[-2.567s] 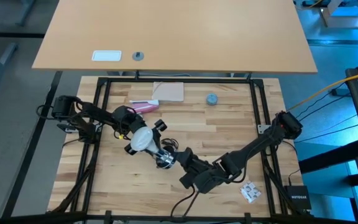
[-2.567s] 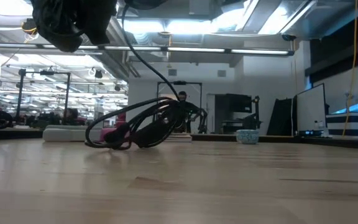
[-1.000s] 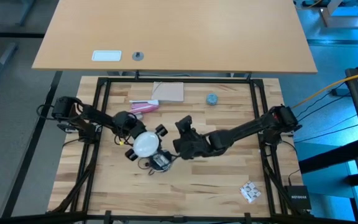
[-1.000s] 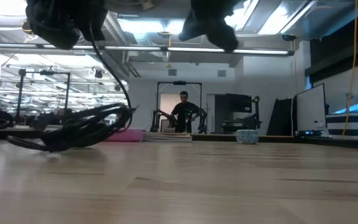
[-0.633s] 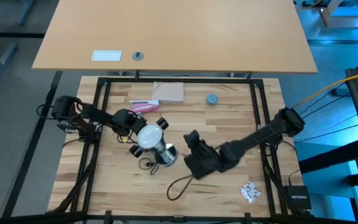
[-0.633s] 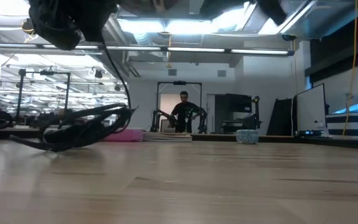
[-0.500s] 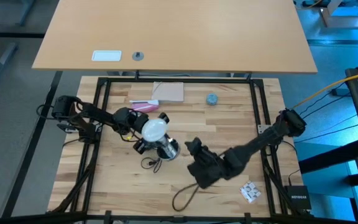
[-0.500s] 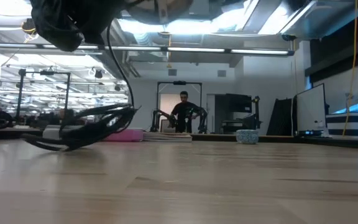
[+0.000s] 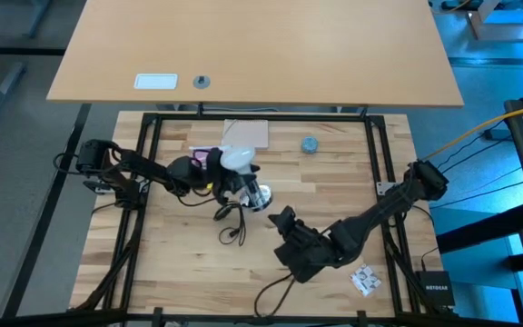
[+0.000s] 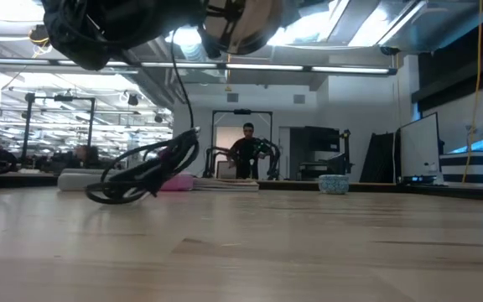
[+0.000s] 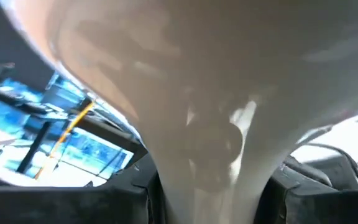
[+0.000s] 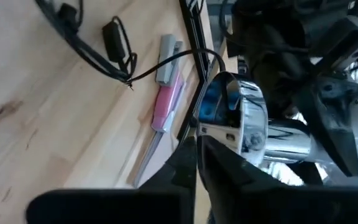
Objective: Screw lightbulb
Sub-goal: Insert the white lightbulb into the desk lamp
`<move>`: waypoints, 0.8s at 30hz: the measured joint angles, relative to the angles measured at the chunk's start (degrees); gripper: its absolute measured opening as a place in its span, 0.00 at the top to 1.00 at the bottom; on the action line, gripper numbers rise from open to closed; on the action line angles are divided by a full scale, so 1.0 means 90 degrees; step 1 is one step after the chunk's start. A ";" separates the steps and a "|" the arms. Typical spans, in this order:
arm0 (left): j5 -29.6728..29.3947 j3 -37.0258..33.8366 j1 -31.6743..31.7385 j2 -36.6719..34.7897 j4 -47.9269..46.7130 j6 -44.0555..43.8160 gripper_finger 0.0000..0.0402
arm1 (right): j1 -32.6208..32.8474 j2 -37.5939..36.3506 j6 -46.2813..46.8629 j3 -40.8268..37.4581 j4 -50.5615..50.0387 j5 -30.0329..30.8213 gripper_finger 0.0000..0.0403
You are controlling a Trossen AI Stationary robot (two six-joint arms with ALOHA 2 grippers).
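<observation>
The left gripper (image 9: 218,173) has its jaws clamped on the lightbulb (image 9: 235,160), raised above the table (image 9: 334,182) with the silvery socket (image 9: 257,195) hanging from its base (apparently threaded). The right gripper (image 9: 284,218) waits nearby, jaws closed and empty. Next: move the right gripper in towards the socket.

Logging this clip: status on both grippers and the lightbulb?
Left gripper shut on lightbulb, silvery socket on its base, raised off table. Right gripper shut, empty, nearby. Black cord trails below.
</observation>
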 joint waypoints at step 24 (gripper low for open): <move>-0.1631 -0.0002 0.0291 0.0002 -0.0737 -0.2084 0.63 | -0.0434 0.0000 0.0120 0.0001 0.0718 0.1015 0.59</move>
